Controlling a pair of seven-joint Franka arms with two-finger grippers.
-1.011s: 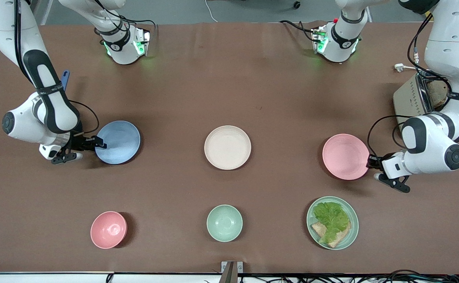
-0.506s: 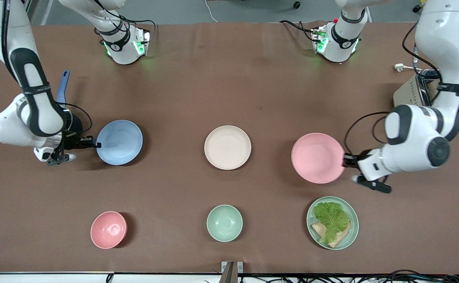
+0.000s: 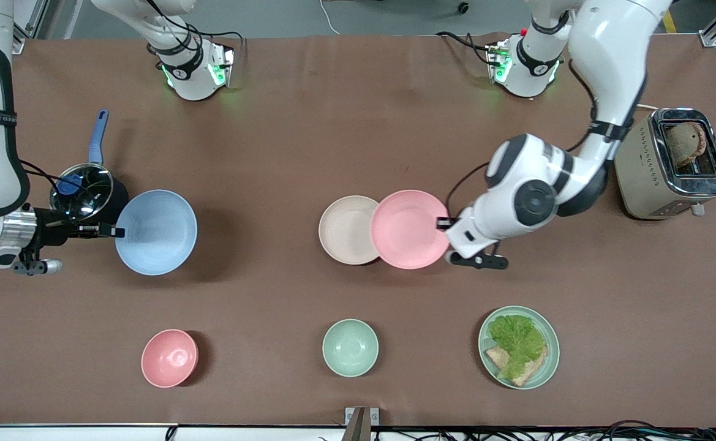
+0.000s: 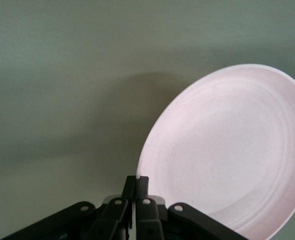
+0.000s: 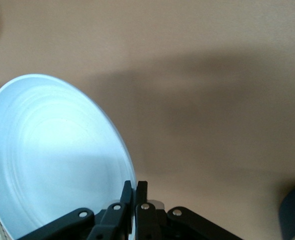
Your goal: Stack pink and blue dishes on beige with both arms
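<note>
The beige plate (image 3: 344, 229) rests mid-table. My left gripper (image 3: 443, 224) is shut on the rim of the pink plate (image 3: 408, 229), held in the air so that its edge overlaps the beige plate; the left wrist view shows the pink plate (image 4: 227, 150) pinched by that gripper (image 4: 136, 181). Toward the right arm's end, my right gripper (image 3: 117, 232) is shut on the rim of the blue plate (image 3: 157, 231), lifted off the table. In the right wrist view the blue plate (image 5: 52, 150) sits clamped in the right gripper (image 5: 136, 186).
A dark pot with a glass lid (image 3: 82, 184) stands beside the right gripper. A toaster (image 3: 670, 162) sits at the left arm's end. Nearer the front camera lie a small pink bowl (image 3: 169, 358), a mint-green bowl (image 3: 350, 347) and a green plate with lettuce and bread (image 3: 519, 346).
The left arm carried the pink plate from its end of the table to the beige plate's edge. The right arm lifted the blue plate and drew it slightly toward its own end.
</note>
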